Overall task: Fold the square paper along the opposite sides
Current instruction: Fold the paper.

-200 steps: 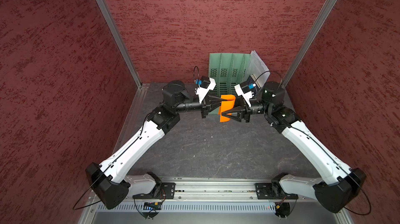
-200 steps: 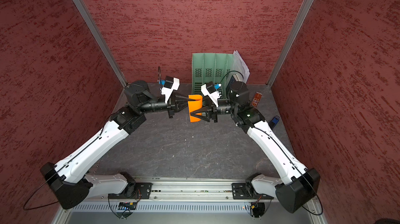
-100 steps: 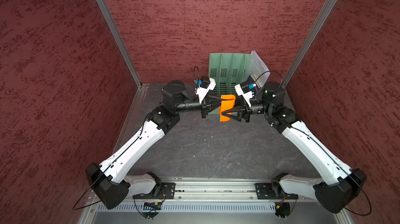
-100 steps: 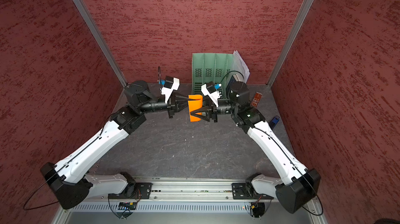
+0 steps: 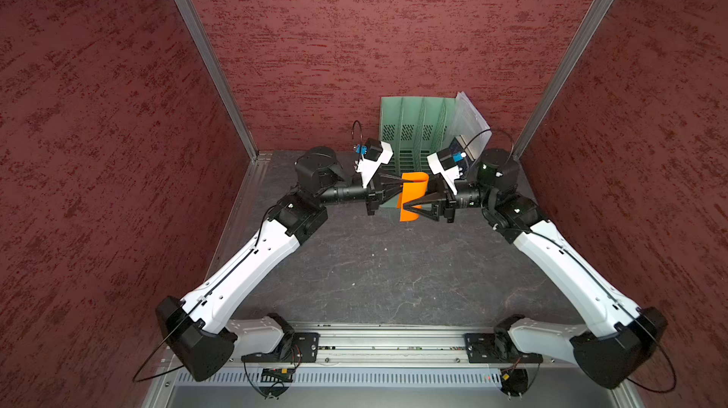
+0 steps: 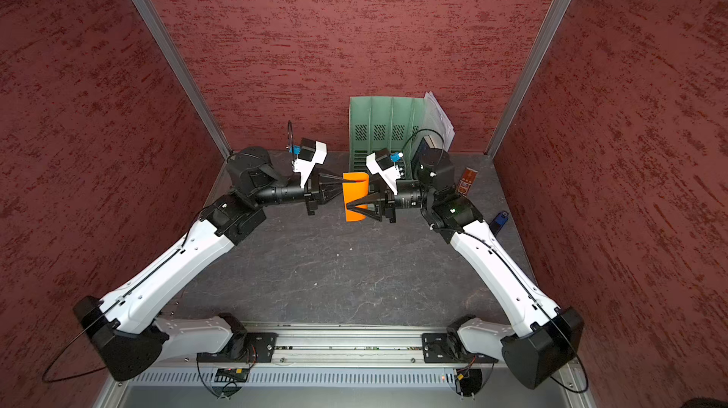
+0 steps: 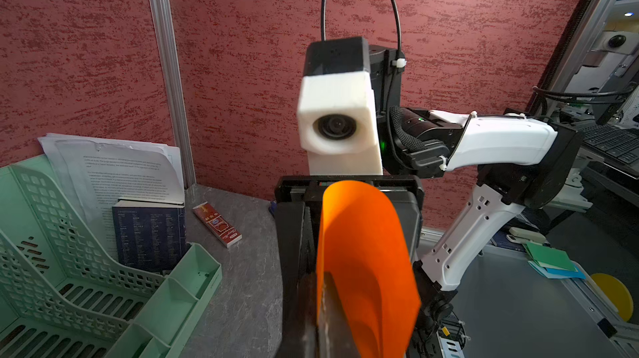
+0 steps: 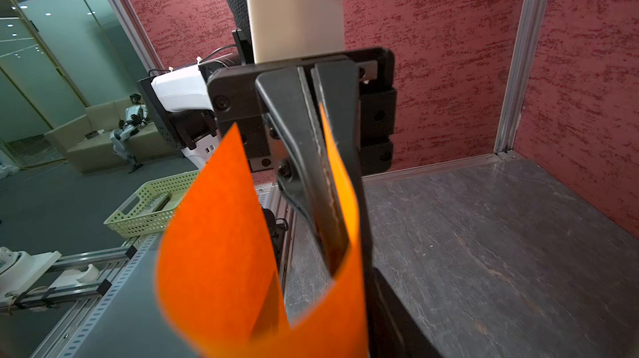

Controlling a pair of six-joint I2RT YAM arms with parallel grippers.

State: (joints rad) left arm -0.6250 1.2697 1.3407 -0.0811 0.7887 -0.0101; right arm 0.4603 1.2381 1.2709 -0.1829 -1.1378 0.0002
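Nothing much moved since a second ago: arms and sheet sit where they were, and the right jaws look a touch narrower.

Square paper [image 5: 411, 195] [image 6: 354, 197] is held in the air just in front of the green file rack [image 5: 413, 130], off the table [image 5: 374, 268]. It stands on edge, bent into a loose curl with the top rolled over. It is not pressed flat, and no crease shows. The right wrist view shows two orange lobes [image 8: 214, 235] with a gap between them. The left wrist view shows the curl from the other side [image 7: 363, 252].

Left gripper [image 5: 398, 180] [image 6: 342, 178] is clamped tight on the paper's upper edge. The right wrist view has that edge running between its closed fingers [image 8: 311, 152].

Right gripper [image 5: 406, 206] [image 6: 348, 208] meets the paper lower down, from the opposite side. Its jaws stand apart around the bent sheet. Whether its pads press the paper cannot be told.

Both arms reach in toward the rack front, with their grippers nose to nose at the paper.

White printed sheets [image 5: 470, 118] lean at the rack's end, with a dark book [image 7: 148, 235] standing in front of them. A red packet [image 6: 466, 181] lies flat on the table just past that end. A small blue item [image 6: 499, 222] lies farther out from the rack, too small to identify.
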